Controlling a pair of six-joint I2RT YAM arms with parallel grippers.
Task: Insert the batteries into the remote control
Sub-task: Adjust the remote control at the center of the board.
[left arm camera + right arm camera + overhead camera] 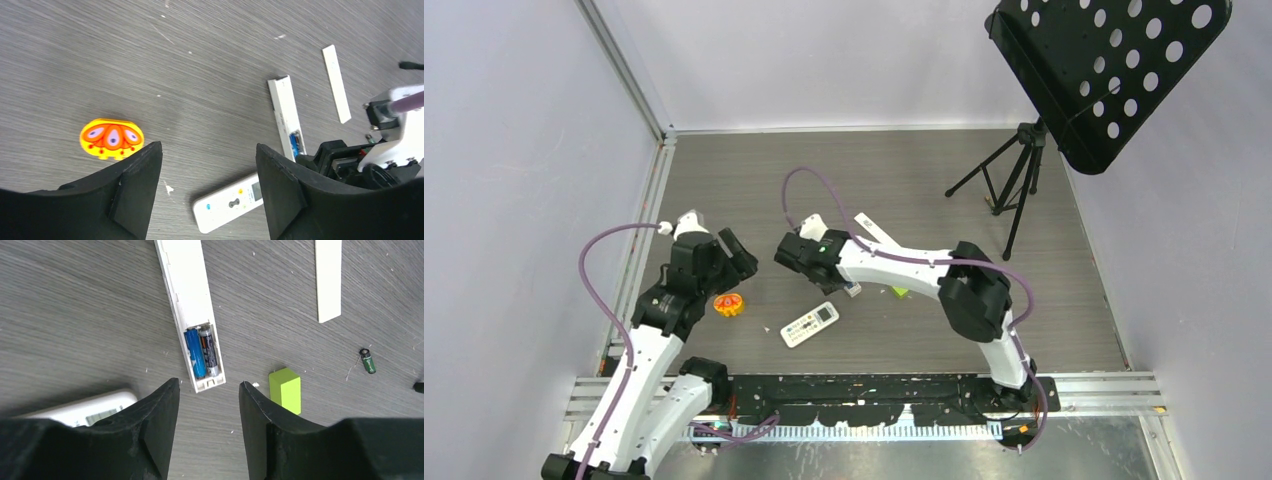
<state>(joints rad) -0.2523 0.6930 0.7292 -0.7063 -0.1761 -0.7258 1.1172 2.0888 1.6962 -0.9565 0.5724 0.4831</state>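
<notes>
A long white remote [186, 295] lies with its back open. A blue battery [195, 352] and a greyish battery [208, 350] lie side by side in its compartment. A small dark battery [368, 361] lies loose on the table to the right. My right gripper [209, 385] is open and empty, just short of the remote's compartment end. My left gripper [208, 150] is open and empty above a second, shorter white remote [227, 202], which lies face up. From above, the left gripper [734, 258] hovers left of that remote [810, 324].
The white battery cover [328, 280] lies beyond the long remote. A bright green block [285, 390] sits right of the compartment end. An orange and yellow toy [111, 138] lies at the left. A black music stand [1024, 170] stands at the back right.
</notes>
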